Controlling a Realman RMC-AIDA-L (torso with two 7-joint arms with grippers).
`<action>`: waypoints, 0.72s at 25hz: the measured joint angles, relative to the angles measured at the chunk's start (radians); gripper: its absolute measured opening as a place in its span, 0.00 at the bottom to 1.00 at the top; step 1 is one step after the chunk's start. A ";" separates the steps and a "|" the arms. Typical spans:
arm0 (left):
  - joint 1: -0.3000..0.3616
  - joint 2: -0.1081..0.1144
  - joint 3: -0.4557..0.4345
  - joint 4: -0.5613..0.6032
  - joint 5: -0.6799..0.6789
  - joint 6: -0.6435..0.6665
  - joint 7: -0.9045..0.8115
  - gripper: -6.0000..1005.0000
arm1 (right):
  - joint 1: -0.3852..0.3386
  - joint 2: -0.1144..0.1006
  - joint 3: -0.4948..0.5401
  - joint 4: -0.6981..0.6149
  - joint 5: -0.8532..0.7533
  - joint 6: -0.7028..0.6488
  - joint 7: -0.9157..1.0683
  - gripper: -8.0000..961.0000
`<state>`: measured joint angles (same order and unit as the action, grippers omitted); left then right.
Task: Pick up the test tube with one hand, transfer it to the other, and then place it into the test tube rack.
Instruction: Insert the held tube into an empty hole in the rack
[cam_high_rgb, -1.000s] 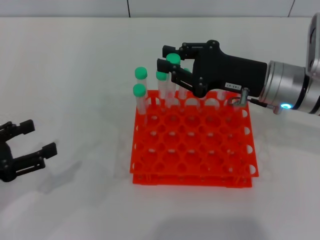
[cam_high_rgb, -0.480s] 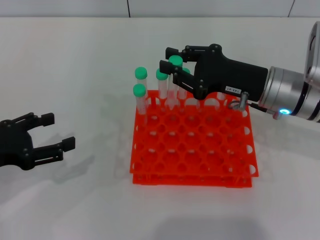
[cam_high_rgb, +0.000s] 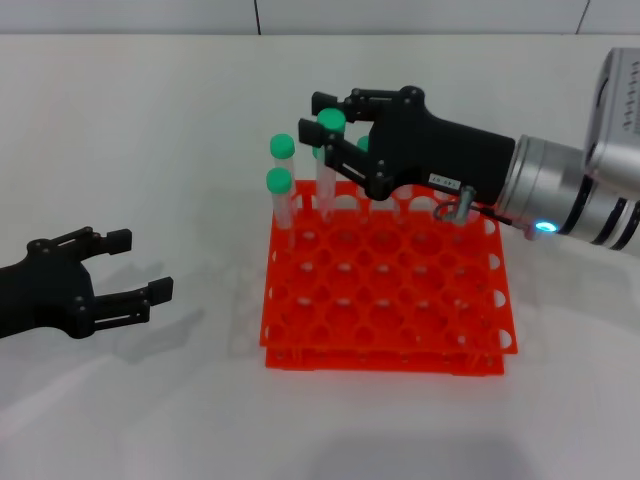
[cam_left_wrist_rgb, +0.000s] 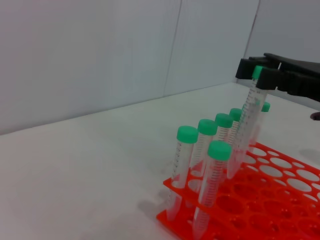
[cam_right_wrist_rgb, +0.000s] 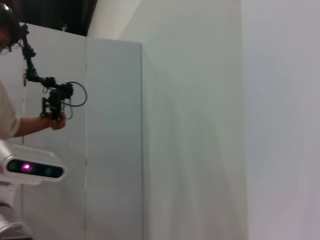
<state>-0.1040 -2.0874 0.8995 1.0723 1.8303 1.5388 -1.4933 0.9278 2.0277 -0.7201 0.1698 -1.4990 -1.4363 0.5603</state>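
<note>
Over the far edge of the test tube rack (cam_high_rgb: 385, 290), the right gripper (cam_high_rgb: 330, 125) hangs in the air. It is black, with a small white label on its side, and it sits on a silver arm that comes in from the right. Its two fingers are pinched on the green cap of the test tube (cam_high_rgb: 327, 165) — the clear body of the tube hangs down below them. From the left wrist view, the tube (cam_left_wrist_rgb: 246, 127) leans a little, and its lower end reaches down to the holes in the back row of the rack (cam_left_wrist_rgb: 260, 200). If the tip is already inside a hole is hard to say.

Other green-capped tubes (cam_high_rgb: 281, 190) stand upright in the rack at its far left corner, close beside the held tube. From the left wrist view they make a short row (cam_left_wrist_rgb: 200, 155) with one more standing in front.

The rack is bright orange-red, square, with two tiers and many round holes. It sits on a white table (cam_high_rgb: 150, 150).

Down on the left, well apart from the rack, is the left gripper (cam_high_rgb: 130, 275). It is black with no label. Its fingers are spread wide and hold nothing — it hangs in the air, a little way above the table top.

The right wrist view shows pale walls, a white robot part with a camera, and part of a person (cam_right_wrist_rgb: 10, 115) holding a device, far off.
</note>
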 joint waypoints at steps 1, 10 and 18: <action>0.000 0.000 0.002 0.000 -0.001 -0.001 0.000 0.88 | 0.001 0.000 0.045 0.006 -0.051 0.007 -0.007 0.37; 0.000 0.002 0.001 0.001 -0.005 -0.003 0.004 0.88 | -0.009 0.000 0.423 0.034 -0.456 0.078 -0.028 0.38; 0.000 0.003 0.001 0.000 -0.005 -0.003 0.006 0.88 | -0.018 0.000 0.461 0.029 -0.472 0.094 -0.031 0.39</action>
<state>-0.1043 -2.0846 0.9001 1.0723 1.8252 1.5354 -1.4870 0.9097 2.0277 -0.2592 0.1987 -1.9710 -1.3427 0.5297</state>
